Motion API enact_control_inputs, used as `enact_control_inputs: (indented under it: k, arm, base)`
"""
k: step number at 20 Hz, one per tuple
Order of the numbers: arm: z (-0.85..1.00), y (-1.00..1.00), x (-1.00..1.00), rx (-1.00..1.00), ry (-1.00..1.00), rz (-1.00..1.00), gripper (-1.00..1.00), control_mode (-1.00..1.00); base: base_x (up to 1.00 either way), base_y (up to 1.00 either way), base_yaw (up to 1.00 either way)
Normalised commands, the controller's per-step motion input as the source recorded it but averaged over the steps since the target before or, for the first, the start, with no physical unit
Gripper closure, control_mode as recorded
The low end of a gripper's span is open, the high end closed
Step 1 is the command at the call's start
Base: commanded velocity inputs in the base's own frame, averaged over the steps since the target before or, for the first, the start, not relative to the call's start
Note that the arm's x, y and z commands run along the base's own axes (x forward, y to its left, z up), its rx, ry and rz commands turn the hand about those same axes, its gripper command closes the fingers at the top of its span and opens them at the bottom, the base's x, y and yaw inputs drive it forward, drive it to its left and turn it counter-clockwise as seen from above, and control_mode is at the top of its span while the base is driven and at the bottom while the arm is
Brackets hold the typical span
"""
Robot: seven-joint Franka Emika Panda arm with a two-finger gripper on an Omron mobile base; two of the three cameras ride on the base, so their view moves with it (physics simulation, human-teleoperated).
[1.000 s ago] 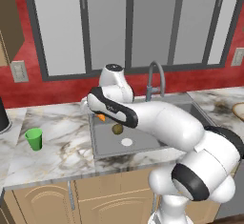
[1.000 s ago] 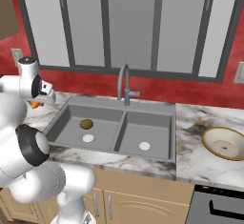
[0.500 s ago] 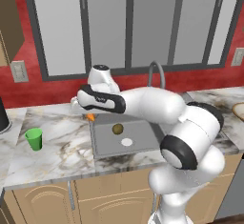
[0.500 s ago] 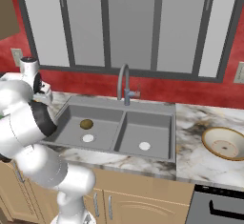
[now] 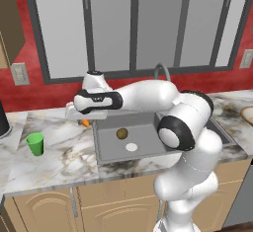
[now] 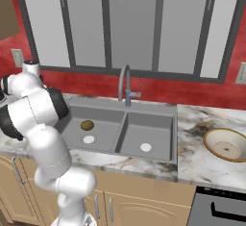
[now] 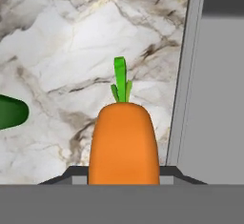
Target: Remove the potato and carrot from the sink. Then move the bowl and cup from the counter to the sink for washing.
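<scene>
- Desk (image 5: 64, 152): white marble with grey-brown veins over tan cabinets, running on both sides of the sink
- Sink (image 5: 148, 147): grey double basin set in the desk, curved faucet (image 6: 124, 83) behind the divider, a white drain disc in each basin
- Arm reached left across the sink, its hand over the desk just beside the sink's left rim
- Bowl (image 6: 226, 144): tan, upright on the desk to the right of the sink, well apart from the arm
- End effector (image 5: 79, 118): closed around the carrot, pointed down at the desk; how far the jaws stood apart could not be read
- Cup (image 5: 35, 143): bright green, upright on the desk left of the sink, near the hand but apart from it; a dark green edge of it showed at the left of the hand view
- Potato (image 5: 122, 134): olive-brown, lying in the left basin just beside the drain disc
- Carrot (image 7: 124, 142): orange, green top pointing away from the hand, held over marble just outside the sink rim; whether it touched the desk could not be told
</scene>
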Motion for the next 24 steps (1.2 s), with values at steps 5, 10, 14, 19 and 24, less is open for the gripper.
enact_control_inputs:
  k: [5,10,14,19,24]
  arm:
    - [-0.33,0.21,0.28,0.00,0.04,0.00,1.00,-1.00]
    - [-0.32,0.18,0.26,0.00,0.04,0.00,1.00,-1.00]
    - [-0.32,0.19,0.25,0.00,0.04,0.00,1.00,-1.00]
    - [-0.30,0.20,0.22,0.00,0.00,0.00,1.00,-1.00]
    - [-0.27,0.19,0.19,-0.03,0.00,0.00,1.00,-1.00]
  base:
    - [0.00,0.00,0.00]
    - [0.00,0.00,0.00]
    - [0.00,0.00,0.00]
    - [0.00,0.00,0.00]
    - [0.00,0.00,0.00]
